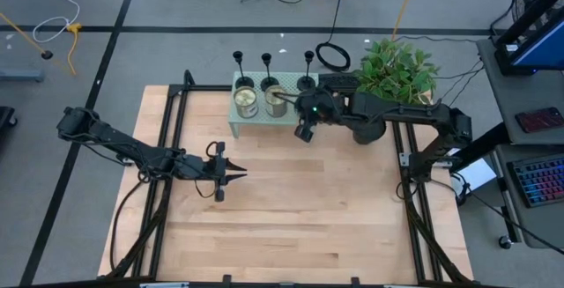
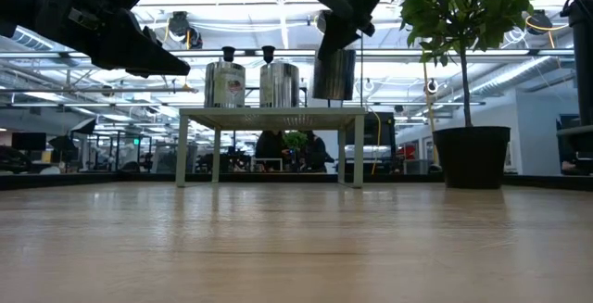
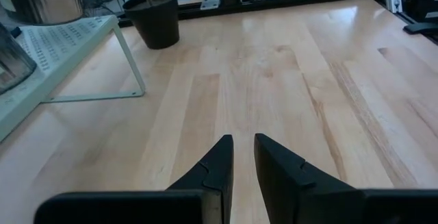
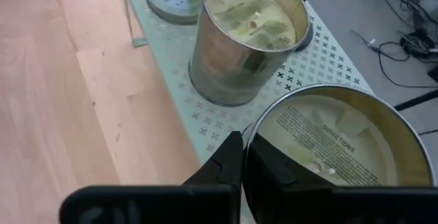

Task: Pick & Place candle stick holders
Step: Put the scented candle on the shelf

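Note:
Three black candle stick holders [image 1: 240,61] [image 1: 266,61] [image 1: 307,60] stand on their round bases along the far edge of a pale-green rack [image 1: 231,128]. Two candle jars [image 1: 247,101] [image 1: 276,101] stand on the rack in front of them. My right gripper [image 1: 305,131] [image 4: 241,157] is at the rack's right end, shut on a third jar [image 4: 335,148] [image 2: 334,73]. My left gripper [image 1: 231,175] [image 3: 243,148] hovers over the bare table to the rack's near left, open by a narrow gap and empty. My right gripper holds the jar by its rim [image 4: 254,125], one finger outside the wall and one inside over the wax. The fingers come from above, pointing down. The jar hangs upright below them, its bottom [image 2: 334,95] lifted clear of the rack top.
A black plant pot [image 1: 366,131] [image 2: 472,155] with a leafy plant [image 1: 397,68] stands just right of the rack, under my right arm. The rack stands on thin legs [image 3: 130,56]. Bare wood [image 1: 291,217] lies toward the table's near edge.

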